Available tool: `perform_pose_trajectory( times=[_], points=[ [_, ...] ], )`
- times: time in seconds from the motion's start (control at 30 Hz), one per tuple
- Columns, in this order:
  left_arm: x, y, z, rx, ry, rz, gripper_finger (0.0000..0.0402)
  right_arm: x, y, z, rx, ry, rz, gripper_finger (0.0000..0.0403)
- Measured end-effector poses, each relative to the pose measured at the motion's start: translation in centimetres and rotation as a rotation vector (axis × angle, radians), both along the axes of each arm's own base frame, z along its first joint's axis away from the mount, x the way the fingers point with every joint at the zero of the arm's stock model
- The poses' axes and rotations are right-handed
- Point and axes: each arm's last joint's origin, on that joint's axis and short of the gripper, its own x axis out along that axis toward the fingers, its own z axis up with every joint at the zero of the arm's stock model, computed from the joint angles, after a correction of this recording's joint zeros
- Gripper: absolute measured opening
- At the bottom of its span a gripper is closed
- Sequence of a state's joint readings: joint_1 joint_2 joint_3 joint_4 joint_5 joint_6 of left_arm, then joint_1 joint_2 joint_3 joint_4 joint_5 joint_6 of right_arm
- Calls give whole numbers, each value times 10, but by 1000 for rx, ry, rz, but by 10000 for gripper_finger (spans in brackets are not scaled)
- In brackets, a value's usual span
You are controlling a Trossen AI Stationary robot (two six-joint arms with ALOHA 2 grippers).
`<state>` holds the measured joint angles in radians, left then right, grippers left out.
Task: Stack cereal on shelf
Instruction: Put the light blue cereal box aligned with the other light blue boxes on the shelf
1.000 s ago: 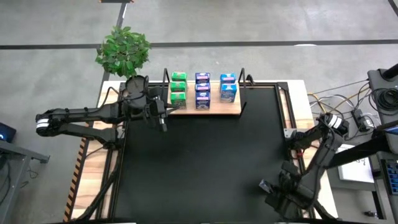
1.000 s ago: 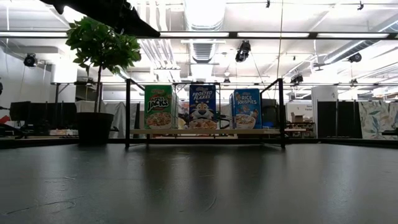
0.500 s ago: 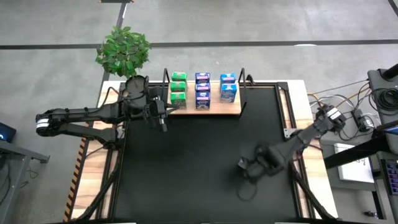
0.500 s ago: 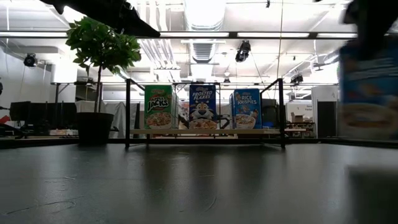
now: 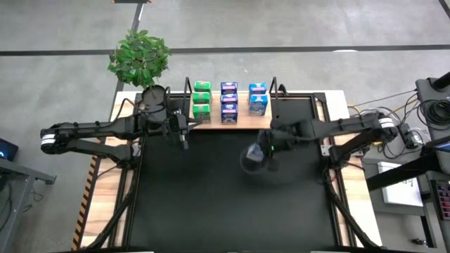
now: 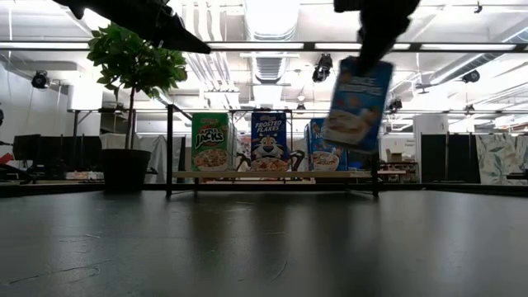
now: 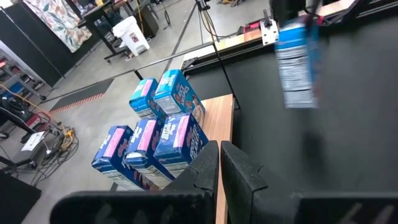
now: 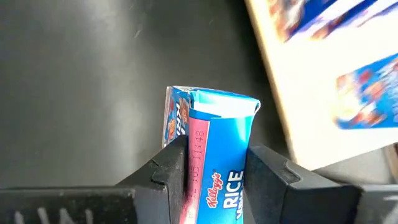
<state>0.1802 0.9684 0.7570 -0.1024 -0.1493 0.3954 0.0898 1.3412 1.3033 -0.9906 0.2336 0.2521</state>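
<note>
A blue cereal carton (image 6: 357, 103) hangs in the air in front of the shelf's right end, with my right gripper (image 5: 263, 150) shut on it. The shelf (image 5: 215, 125) is a light wood board with black uprights at the table's far edge. On it stand green cartons (image 5: 202, 100), purple cartons (image 5: 228, 102) and blue cartons (image 5: 258, 100), one column of each colour. My left gripper (image 5: 183, 137) waits shut near the shelf's left end and holds nothing. In the left wrist view its fingers (image 7: 217, 169) are closed together. My right gripper pinches the carton's upper end (image 8: 214, 163) between its two fingers (image 8: 171, 167), one on each opposite side. The fingers come from above, slanting down. The carton hangs below them, tilted, and is clear of the table (image 6: 264, 239).
A potted plant (image 5: 139, 56) stands beyond the table's far left corner, next to the shelf's left upright (image 6: 170, 148). Pale wood strips (image 5: 105, 190) run along the table's sides. Cables and equipment (image 5: 415, 130) lie off the right edge. The black mat (image 5: 225, 204) is bare near the front.
My right gripper has swung from the table's near right corner toward the far edge and the shelf, rising and rolling its wrist. The blue carton has come along with it, clear of the table, and now hangs tilted before the shelf's right end.
</note>
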Motion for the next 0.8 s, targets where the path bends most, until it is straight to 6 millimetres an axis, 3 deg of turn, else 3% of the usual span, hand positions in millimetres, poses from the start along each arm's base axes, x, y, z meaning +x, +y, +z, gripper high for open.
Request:
perform_pose_trajectory(
  times=[0.43, 0.6, 0.8],
  points=[
    [1, 0, 6, 96, -31, -26, 1, 5, -86, 4, -251, 43, 160, 123],
    [2, 0, 7, 124, -37, -32, 1, 10, -101, 12, -335, 74, 258, 123],
    [2, 0, 7, 153, -29, -40, 1, 17, -110, 7, -369, 127, 341, 123]
  ],
)
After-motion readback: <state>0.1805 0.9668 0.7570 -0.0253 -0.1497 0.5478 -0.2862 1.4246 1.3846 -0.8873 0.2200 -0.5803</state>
